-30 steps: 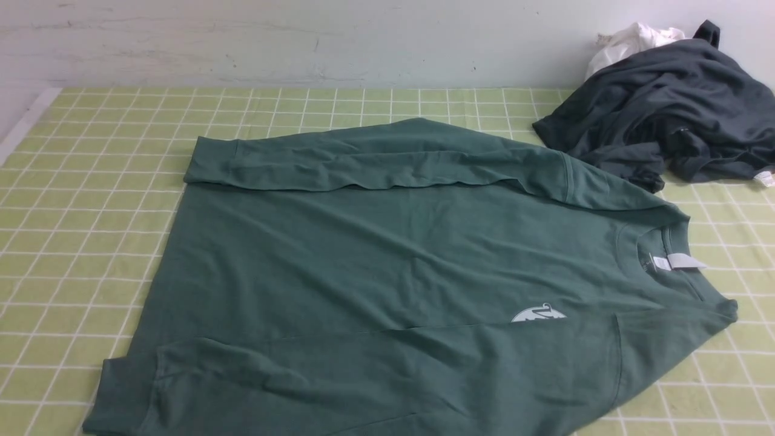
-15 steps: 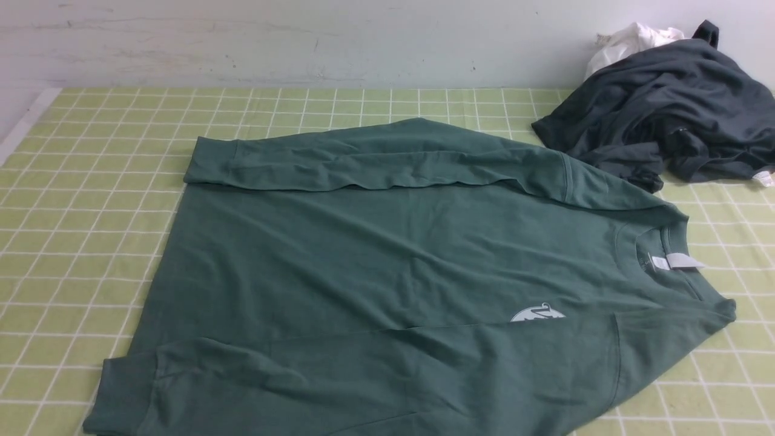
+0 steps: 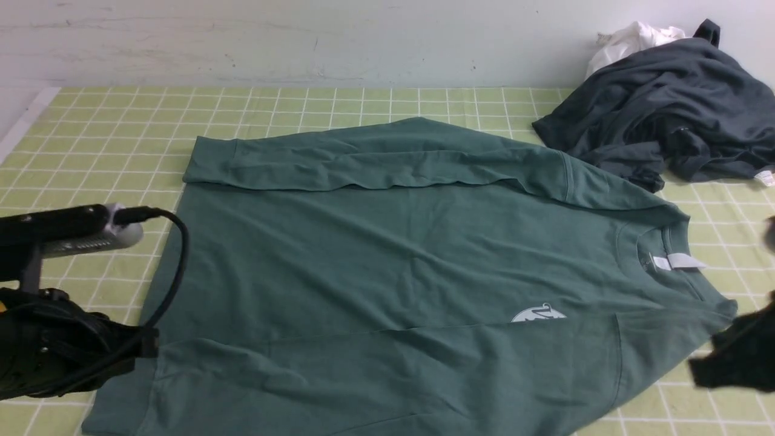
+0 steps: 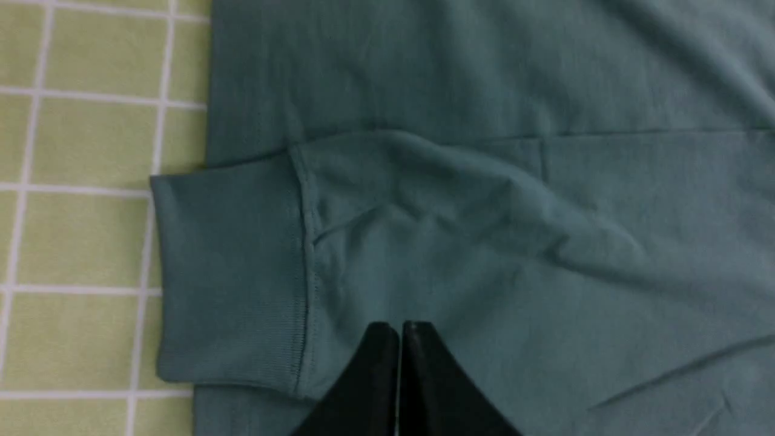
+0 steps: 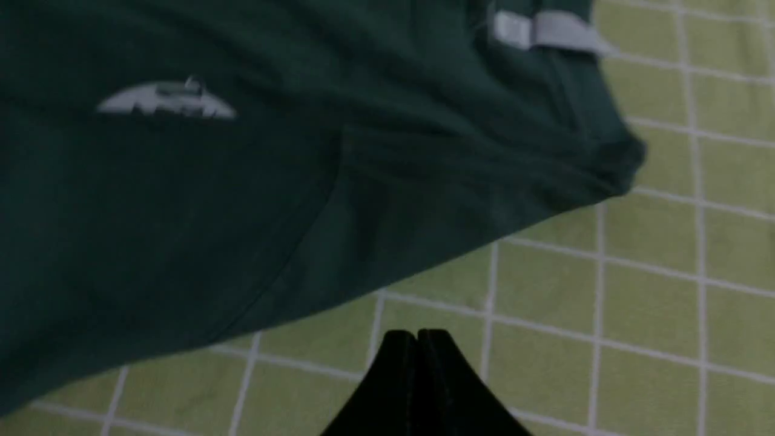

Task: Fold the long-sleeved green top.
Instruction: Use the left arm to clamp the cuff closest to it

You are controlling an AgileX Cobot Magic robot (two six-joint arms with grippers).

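The green long-sleeved top lies flat on the checked cloth, neck to the right, both sleeves folded across the body. Its white neck label and chest logo show. My left gripper is shut and empty, above the near sleeve just beside its ribbed cuff; the left arm stands at the top's near left corner. My right gripper is shut and empty, over bare cloth just off the top's near shoulder; the right arm shows at the right edge.
A dark charcoal-grey garment is heaped at the back right with a small white cloth behind it. The green checked table cloth ends at a white wall behind and a white edge at the left.
Both arms have come into the front view, the left at the near left corner of the top and the right at its near right shoulder. The top has not moved.
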